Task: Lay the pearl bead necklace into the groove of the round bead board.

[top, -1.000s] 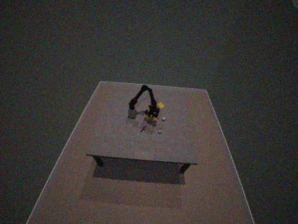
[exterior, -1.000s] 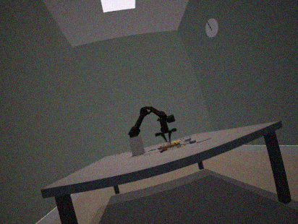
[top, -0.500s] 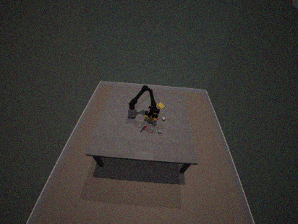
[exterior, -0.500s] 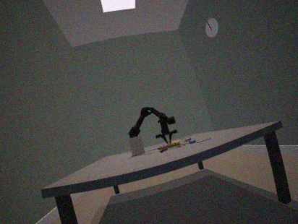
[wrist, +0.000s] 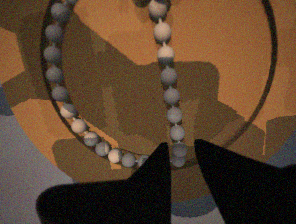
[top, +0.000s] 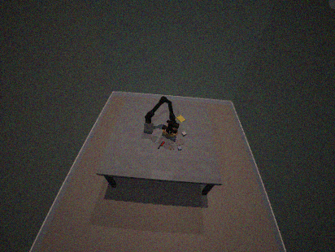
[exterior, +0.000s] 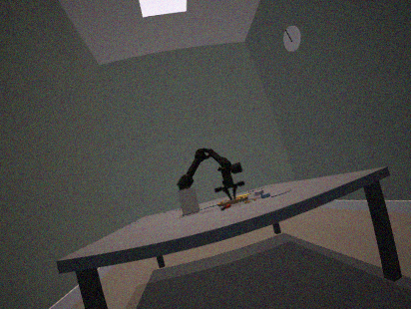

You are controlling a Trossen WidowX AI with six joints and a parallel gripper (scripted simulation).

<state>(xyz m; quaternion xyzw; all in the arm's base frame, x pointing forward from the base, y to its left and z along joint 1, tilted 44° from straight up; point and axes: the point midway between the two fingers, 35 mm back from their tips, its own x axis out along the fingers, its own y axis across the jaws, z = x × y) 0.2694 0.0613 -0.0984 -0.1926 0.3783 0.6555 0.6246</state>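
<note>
On the left of the round bead board [top: 165, 133] [exterior: 241, 197] [wrist: 232, 95], the pearl bead necklace [wrist: 174, 115] follows the groove [wrist: 273, 50]; its other run crosses the middle, and the groove on the right is bare. Seating that loose run seems the step in hand: pinch it, then draw it rightward. The gripper [top: 172, 132] [exterior: 232, 198] [wrist: 181, 147] points down at the board's rim, fingers slightly parted astride the beads, no firm pinch visible; the arm [top: 154, 110] [exterior: 194, 167] arches above.
</note>
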